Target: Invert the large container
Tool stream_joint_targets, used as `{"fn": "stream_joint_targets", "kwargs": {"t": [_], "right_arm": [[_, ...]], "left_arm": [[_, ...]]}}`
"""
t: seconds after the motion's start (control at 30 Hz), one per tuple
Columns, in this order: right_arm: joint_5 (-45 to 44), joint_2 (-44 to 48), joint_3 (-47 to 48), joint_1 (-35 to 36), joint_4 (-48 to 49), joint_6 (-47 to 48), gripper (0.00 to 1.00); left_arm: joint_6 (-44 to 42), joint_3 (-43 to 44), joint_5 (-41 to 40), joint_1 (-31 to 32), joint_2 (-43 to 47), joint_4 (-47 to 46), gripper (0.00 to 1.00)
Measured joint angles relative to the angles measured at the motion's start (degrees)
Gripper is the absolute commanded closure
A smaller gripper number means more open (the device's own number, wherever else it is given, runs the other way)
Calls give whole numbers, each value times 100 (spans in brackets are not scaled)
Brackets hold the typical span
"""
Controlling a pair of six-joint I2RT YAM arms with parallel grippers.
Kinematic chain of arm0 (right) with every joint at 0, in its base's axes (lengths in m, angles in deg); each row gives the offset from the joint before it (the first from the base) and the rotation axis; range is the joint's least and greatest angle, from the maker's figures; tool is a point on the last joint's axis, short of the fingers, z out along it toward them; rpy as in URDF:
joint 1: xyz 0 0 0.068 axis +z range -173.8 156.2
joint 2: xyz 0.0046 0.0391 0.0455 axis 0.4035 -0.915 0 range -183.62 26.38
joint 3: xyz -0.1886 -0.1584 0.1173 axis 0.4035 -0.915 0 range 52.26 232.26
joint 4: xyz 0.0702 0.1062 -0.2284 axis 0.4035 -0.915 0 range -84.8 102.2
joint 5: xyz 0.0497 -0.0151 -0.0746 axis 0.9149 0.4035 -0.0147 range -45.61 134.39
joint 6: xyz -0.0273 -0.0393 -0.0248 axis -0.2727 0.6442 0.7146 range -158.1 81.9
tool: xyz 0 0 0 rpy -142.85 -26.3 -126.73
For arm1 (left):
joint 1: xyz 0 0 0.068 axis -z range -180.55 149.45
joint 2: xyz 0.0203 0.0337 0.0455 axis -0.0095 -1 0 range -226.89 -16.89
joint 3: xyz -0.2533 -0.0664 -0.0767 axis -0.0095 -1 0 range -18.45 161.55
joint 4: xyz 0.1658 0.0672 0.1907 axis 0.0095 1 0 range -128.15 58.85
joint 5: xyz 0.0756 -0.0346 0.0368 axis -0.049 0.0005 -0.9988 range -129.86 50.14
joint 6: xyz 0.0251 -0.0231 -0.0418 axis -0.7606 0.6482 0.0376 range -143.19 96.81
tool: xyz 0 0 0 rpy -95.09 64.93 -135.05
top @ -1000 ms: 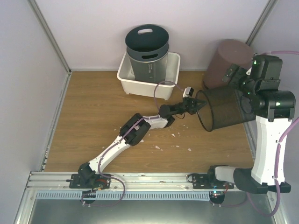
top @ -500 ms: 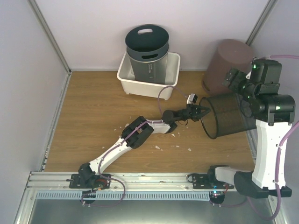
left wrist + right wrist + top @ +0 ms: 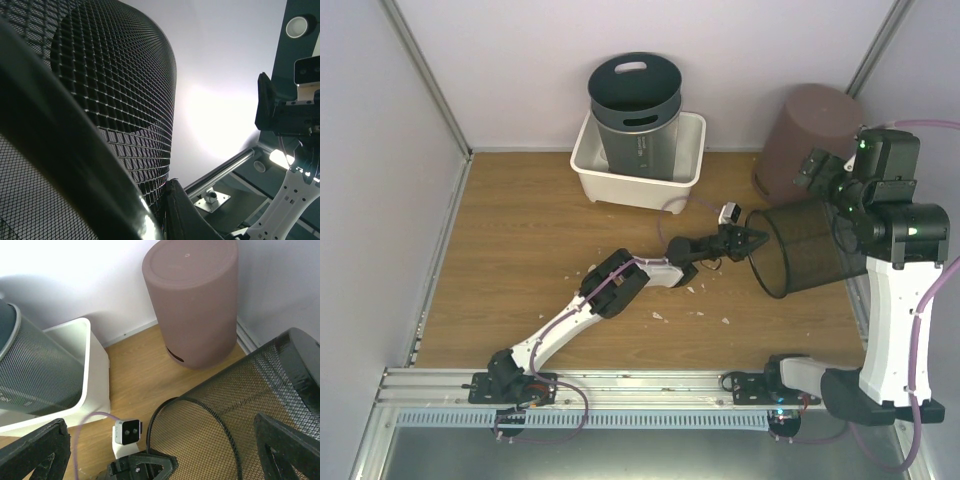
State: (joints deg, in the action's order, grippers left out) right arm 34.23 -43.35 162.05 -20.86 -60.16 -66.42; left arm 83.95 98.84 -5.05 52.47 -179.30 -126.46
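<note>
Pale lilac walls (image 3: pixel 520 60) enclose a wooden tabletop (image 3: pixel 520 260) edged by an aluminium rail (image 3: pixel 620 385).

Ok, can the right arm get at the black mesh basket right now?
Probably yes. The right tool is open and hangs right by the closed end of the basket, with nothing between them. The left tool pinches the open end, out of the way.

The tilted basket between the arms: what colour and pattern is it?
The basket is black, a fine diamond mesh; the left wrist view shows it best.
</note>
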Motion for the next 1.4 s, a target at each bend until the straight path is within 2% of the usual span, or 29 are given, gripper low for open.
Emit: {"fn": "stream_joint_targets", "kwargs": {"t": [0.4,0.6,0.97,1.1,1.4], "right_arm": [[83,59,-260,0,0,-2,1],[133,181,-380,0,2,-4,0],[214,229,-557,0,44,-46,0],[256,229,-566,0,42,-72,0],[302,232,-673,0,70,-101,0]], "left_arm": [[-94,-387,15,-7,188,-9,97],[-149,-723,85,-31,393,-11,88],[-111,-925,267,-131,459,-13,88],[-109,-990,306,-140,485,-15,79],[-68,-1373,699,-166,485,-7,67]]}}
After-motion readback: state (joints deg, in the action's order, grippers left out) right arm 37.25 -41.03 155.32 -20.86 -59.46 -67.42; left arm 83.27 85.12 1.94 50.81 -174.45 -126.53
